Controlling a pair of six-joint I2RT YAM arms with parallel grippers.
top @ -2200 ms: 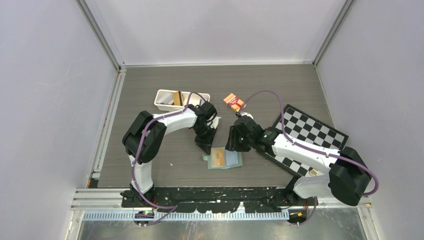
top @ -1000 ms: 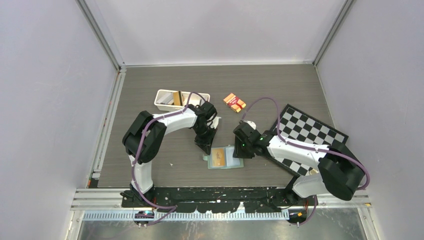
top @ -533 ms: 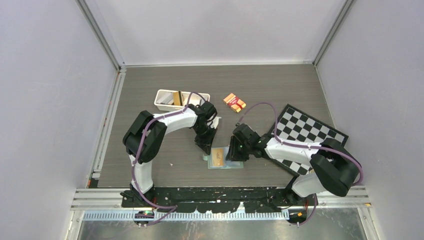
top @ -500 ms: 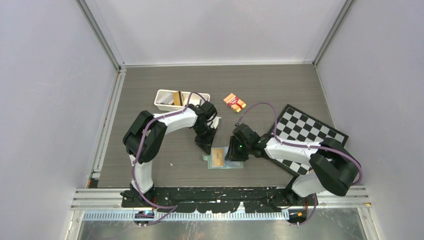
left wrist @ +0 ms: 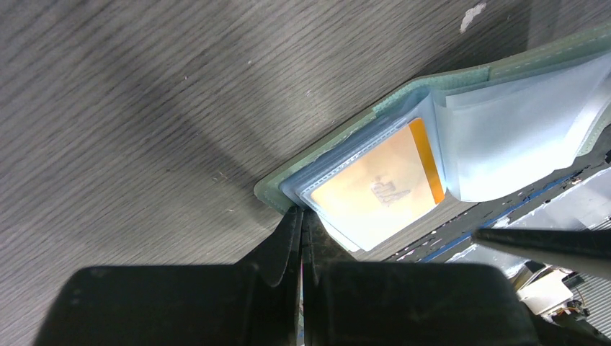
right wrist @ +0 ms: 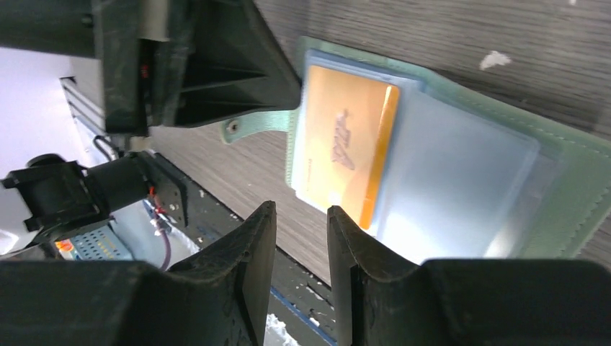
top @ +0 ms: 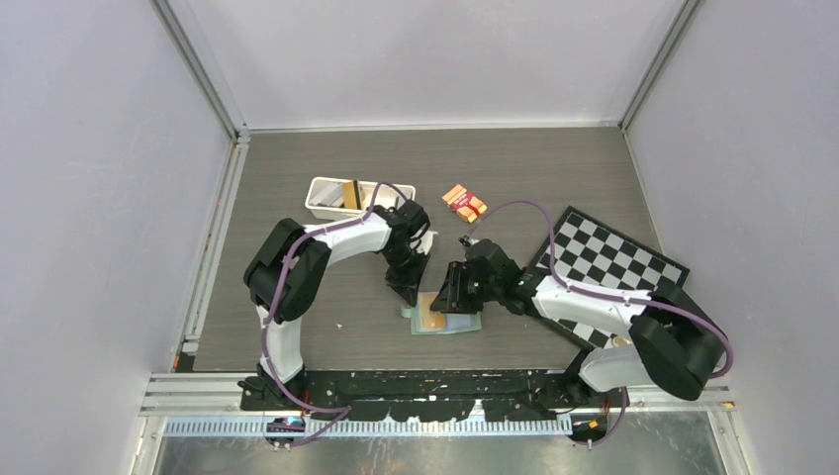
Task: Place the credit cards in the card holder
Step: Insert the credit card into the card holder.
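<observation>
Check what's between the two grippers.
The open green card holder with a gold card tucked inside; clearest in the right wrist view.

We have three views. The top one sits high above and behind the arm bases (top: 265, 388) and looks down on the whole worktop (top: 326, 158). It is far off, so things show small. The left wrist camera sits just behind the left hand (left wrist: 301, 216) and looks along its fingers (left wrist: 282, 245), close over the worktop. The right wrist camera looks likewise past the right hand (right wrist: 301, 216), equally near but from the opposite side, so the left hand fills its upper left corner. All three views share the holder (left wrist: 504, 68) and the card (left wrist: 375, 191) in it. Only the top view takes in the rest of the worktop.
</observation>
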